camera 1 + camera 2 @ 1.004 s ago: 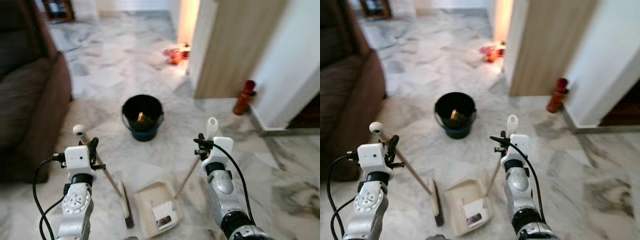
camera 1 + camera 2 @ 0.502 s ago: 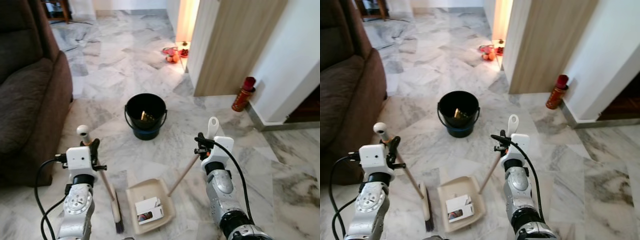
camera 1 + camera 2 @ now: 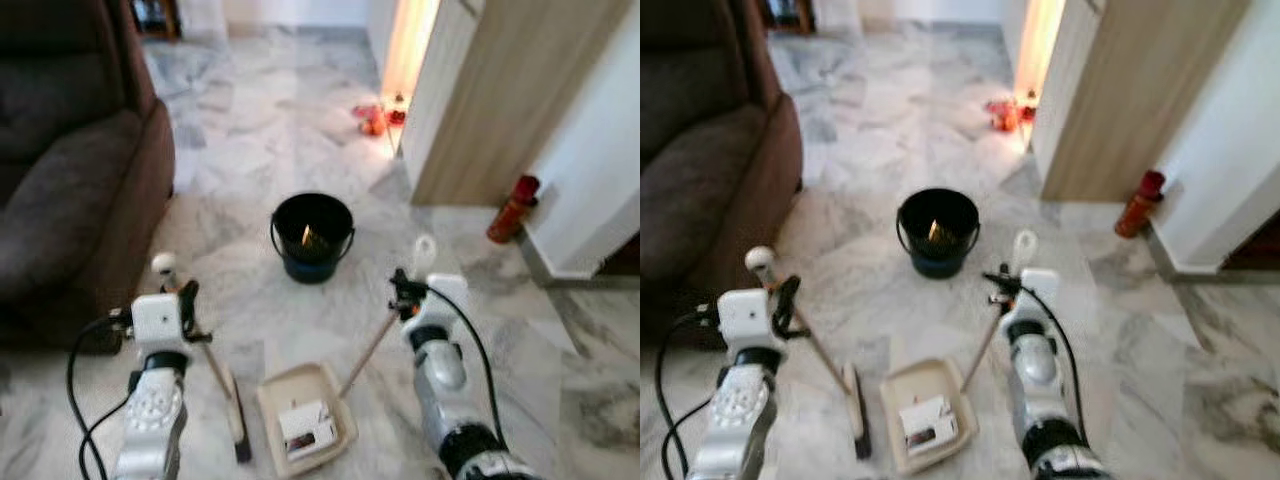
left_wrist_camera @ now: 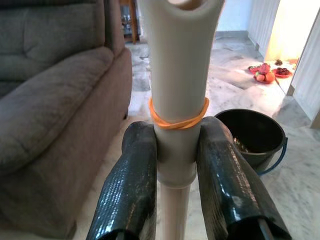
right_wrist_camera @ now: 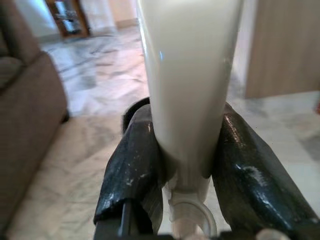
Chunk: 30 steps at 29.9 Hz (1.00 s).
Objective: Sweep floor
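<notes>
Head views: left gripper (image 3: pixel 185 300) clamps broom (image 3: pixel 233 405), right gripper (image 3: pixel 402 290) clamps dustpan (image 3: pixel 305 430) handle. Bucket (image 3: pixel 312 236) now further right in view than second ago — robot carries litter box (image 3: pixel 308 432) in pan toward it.

Left wrist view: fingers (image 4: pixel 127 187) tight on broom grip, orange band (image 4: pixel 178 117) visible.

Right wrist view: fingers (image 5: pixel 135 175) squeeze cream handle.
</notes>
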{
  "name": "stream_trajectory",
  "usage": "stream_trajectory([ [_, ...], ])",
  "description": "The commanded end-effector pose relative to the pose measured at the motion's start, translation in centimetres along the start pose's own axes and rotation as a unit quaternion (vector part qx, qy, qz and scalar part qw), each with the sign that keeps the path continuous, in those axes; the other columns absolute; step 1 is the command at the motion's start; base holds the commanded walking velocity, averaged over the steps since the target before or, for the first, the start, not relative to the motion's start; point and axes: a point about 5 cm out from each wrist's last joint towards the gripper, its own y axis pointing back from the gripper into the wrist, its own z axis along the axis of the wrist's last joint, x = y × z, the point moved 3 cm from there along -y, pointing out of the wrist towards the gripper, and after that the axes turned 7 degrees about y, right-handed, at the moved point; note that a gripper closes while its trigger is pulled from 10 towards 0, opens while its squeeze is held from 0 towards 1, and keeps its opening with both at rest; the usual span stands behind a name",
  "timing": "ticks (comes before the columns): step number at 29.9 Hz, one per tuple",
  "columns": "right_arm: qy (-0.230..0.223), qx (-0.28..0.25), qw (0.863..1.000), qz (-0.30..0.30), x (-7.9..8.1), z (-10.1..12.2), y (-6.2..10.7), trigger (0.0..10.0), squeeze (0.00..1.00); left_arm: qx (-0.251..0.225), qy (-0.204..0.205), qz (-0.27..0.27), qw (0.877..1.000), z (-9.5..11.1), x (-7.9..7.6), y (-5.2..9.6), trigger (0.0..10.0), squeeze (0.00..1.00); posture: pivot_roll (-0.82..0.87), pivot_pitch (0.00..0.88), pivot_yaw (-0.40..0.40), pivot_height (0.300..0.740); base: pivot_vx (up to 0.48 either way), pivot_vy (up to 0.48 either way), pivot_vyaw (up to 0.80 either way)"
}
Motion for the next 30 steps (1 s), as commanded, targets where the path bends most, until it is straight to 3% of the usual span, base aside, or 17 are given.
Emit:
stream_trajectory([
  [1, -0.003, -0.020, 1.000, -0.011, -0.78, 0.99, -0.35, 10.0, 0.00, -0.006, -0.001, -0.010, 1.000, 0.24, -0.79, -0.15, 10.0, 0.00, 0.12, 0.091, -0.025, 0.740, 0.300, 0.000, 0.00],
  [30, -0.007, -0.013, 1.000, -0.013, -0.90, 0.88, -0.45, 10.0, 0.00, -0.005, -0.002, -0.007, 1.000, 0.28, -0.68, -0.29, 10.0, 0.00, 0.12, 0.105, -0.025, 0.740, 0.295, 0.000, 0.00],
])
